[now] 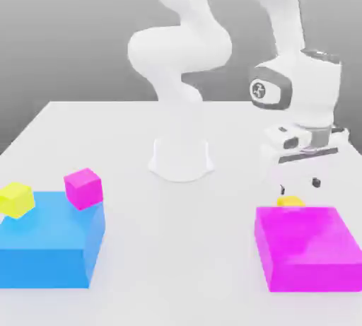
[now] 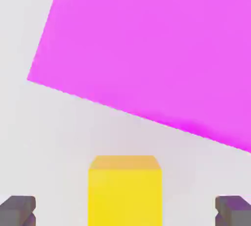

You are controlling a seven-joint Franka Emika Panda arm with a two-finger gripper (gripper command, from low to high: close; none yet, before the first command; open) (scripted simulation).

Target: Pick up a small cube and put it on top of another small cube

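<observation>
Wide-open gripper (image 2: 125,210) straddling golden cube (image 2: 125,190), magenta block (image 2: 157,53) at 12 o'clock; likely light, rigid: grasp across opposite flat sides.

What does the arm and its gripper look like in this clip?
The arm is glossy white with rounded, bulbous segments on a white round base. A grey wrist ring carries a small round logo. The gripper is white with dark grey fingertips.

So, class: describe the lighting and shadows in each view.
Exterior view: soft, even light, no glare; the big blue block and big magenta block cast no clear shadows on the table. Hand view: the golden cube has a darker orange side and a brighter yellow top.
</observation>
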